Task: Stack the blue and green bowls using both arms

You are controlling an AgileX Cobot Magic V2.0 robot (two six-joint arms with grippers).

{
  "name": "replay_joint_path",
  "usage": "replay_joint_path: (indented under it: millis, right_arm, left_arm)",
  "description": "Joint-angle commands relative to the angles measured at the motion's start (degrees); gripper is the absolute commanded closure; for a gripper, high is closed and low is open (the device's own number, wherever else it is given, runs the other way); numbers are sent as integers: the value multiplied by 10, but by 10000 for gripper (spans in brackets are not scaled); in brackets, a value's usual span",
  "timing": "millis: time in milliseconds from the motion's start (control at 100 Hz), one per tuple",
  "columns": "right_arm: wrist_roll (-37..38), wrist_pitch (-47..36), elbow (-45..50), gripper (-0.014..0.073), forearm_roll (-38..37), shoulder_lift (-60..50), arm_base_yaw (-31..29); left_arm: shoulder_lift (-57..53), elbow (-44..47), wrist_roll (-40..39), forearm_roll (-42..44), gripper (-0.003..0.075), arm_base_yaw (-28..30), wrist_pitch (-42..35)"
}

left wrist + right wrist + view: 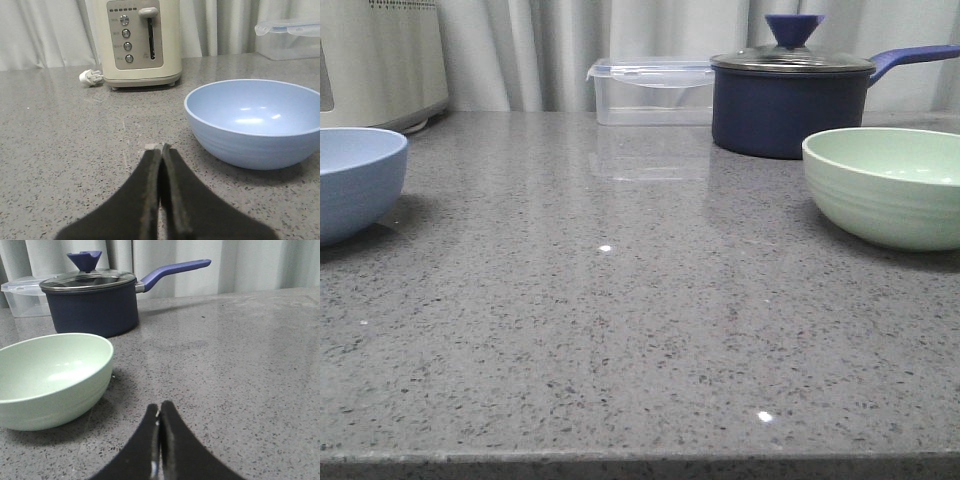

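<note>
The blue bowl (355, 180) stands upright and empty at the far left of the grey countertop, cut off by the front view's edge; the left wrist view shows most of the blue bowl (255, 122). At the far right stands the green bowl (888, 185), also empty and upright, seen too as the green bowl (50, 377) in the right wrist view. My left gripper (160, 147) is shut with nothing in it, low over the counter beside the blue bowl. My right gripper (160, 406) is shut and empty, beside the green bowl. Neither arm shows in the front view.
A dark navy saucepan (788, 100) with a glass lid stands behind the green bowl, handle pointing right. A clear lidded plastic box (652, 90) sits at the back centre. A cream toaster (137, 42) stands behind the blue bowl, its plug (90, 77) lying on the counter. Curtains hang behind.
</note>
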Motion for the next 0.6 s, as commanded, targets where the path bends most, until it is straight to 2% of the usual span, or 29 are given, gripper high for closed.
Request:
replay_joint_path:
  millis: [0, 590]
  right_arm:
    - [-1, -42, 0, 674, -7, -10, -2]
    - [-1, -46, 0, 674, -7, -10, -2]
  left_arm:
    - [-20, 23, 0, -4, 741, 1, -47]
    - [-20, 23, 0, -4, 741, 1, -50]
